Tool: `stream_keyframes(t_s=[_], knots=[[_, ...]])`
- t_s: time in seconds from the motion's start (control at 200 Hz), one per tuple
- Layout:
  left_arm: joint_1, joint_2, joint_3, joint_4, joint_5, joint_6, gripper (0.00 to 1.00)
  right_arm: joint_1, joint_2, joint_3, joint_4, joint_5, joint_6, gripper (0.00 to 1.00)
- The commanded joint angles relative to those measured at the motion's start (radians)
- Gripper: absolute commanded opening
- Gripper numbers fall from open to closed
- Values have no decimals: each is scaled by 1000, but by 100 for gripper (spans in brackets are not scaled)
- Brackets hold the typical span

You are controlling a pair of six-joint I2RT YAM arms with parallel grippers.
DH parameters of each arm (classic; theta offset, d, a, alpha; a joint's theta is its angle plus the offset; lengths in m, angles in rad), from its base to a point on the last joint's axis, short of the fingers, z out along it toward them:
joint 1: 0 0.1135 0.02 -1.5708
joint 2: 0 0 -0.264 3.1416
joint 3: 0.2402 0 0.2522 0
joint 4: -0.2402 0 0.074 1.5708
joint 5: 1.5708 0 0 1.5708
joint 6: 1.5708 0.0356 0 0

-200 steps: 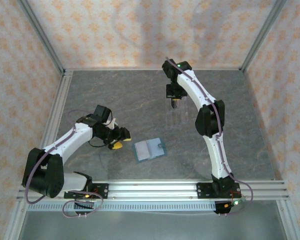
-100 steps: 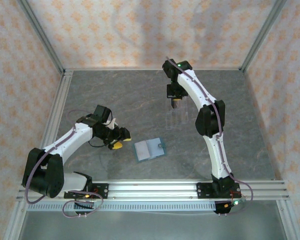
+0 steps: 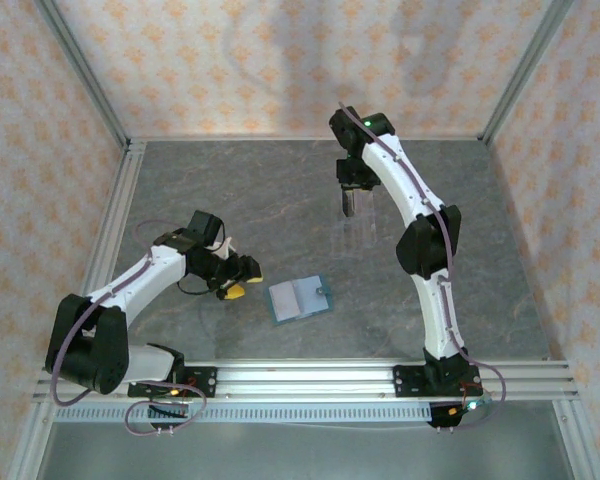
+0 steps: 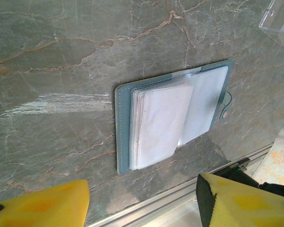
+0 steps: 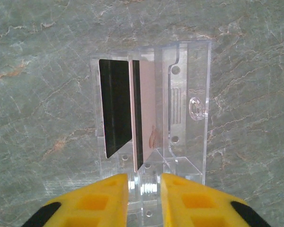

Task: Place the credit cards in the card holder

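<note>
Currently at card pick-up; found left gripper (image 4: 142, 201) open and empty near card holder (image 4: 173, 120), spread open; found right gripper (image 5: 144, 194) narrowly parted above clear stand (image 5: 189, 94) — credit cards (image 5: 114, 111) upright inside, ungripped; next, descend, pinch one edge.

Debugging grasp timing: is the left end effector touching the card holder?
Apart. In the left wrist view, bare table separates the yellow fingers of the left end effector from the open card holder.

Teal card holder (image 4: 173, 120), black and pinkish credit cards (image 5: 144, 109), grey veined table (image 4: 61, 56).
</note>
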Motion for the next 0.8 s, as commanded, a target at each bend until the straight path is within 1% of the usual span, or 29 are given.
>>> stream_keyframes(t_s=[0.0, 0.115, 0.27, 0.711, 0.796], knots=[[8, 11, -8, 2, -11, 10, 62, 3, 36, 45, -38, -9, -5, 29], [7, 7, -8, 1, -12, 8, 62, 2, 77, 79, -47, -1, -8, 32], [7, 6, -9, -1, -15, 7, 62, 2, 120, 102, -46, -12, -7, 32], [8, 4, 0, -5, -17, 7, 62, 1, 163, 95, -57, 33, -6, 21], [6, 4, 1, -7, -17, 6, 62, 1, 163, 92, -58, 42, -8, 17]])
